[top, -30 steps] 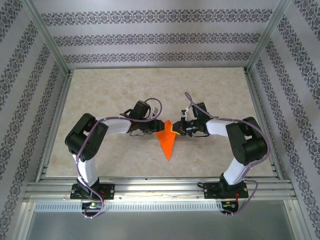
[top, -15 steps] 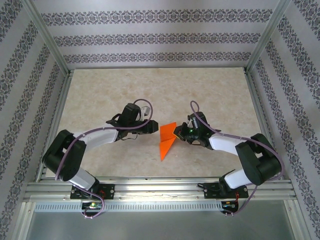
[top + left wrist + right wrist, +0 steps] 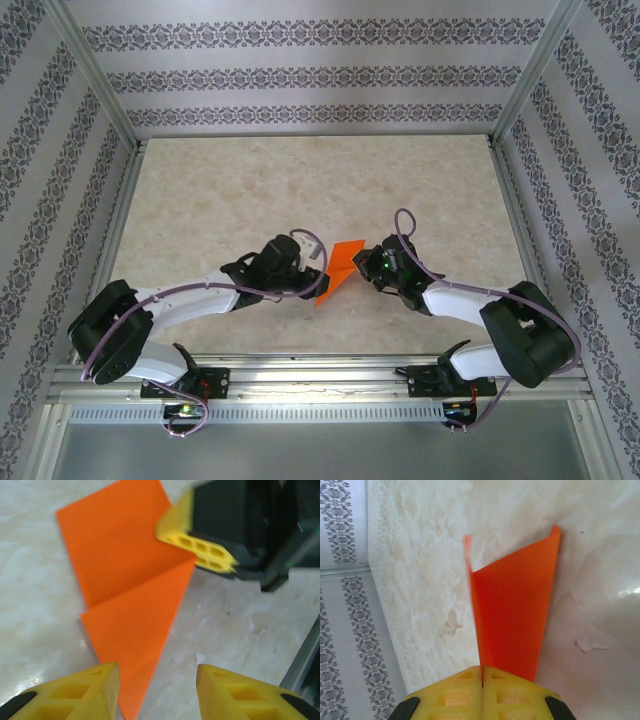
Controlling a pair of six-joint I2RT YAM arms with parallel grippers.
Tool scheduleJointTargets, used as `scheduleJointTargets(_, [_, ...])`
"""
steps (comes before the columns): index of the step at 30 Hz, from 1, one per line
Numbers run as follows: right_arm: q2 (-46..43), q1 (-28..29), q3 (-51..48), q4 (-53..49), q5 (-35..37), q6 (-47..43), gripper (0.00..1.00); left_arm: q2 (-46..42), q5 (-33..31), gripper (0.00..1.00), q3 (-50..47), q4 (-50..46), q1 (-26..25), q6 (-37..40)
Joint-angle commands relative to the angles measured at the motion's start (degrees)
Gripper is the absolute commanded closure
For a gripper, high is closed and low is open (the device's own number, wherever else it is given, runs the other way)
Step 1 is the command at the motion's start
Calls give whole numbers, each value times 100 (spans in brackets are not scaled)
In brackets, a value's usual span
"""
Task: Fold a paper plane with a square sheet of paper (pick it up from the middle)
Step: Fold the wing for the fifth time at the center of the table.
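The small bright orange folded paper plane [image 3: 338, 272] sits at the near middle of the beige marbled tabletop [image 3: 200, 200], its pointed tip towards the arm bases. The yellow-fingered left gripper [image 3: 156, 680] stands with its fingers apart on either side of that tip, gripping nothing. At the plane's wider far-right edge, the right gripper [image 3: 482, 672] is clamped tight on the paper.

The paper plane [image 3: 125, 580] is made of thin, matt orange paper, the table [image 3: 240, 625] is finished smooth and glossy like marble, and the left gripper's [image 3: 156, 685] fingers [image 3: 85, 692] are moulded in matt yellow plastic.
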Motion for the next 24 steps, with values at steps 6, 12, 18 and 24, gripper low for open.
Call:
scheduleJointTargets(6, [116,118,12,168,106,82,100,347,-1086,53,417,-368,-521,900])
scheduleJointTargets(12, [225,110,88,53,-107,-220,100,190,-1312,53,-11,350,-534,994])
scheduleJointTargets(18, [406,118,94,241,-319,-346,100,147,-1809,56,-255,642,-688,1013])
scheduleJointTargets(24, [556,118,119,379,-453,-381,100,285,-2380,56,-370,1013,-1139,1252])
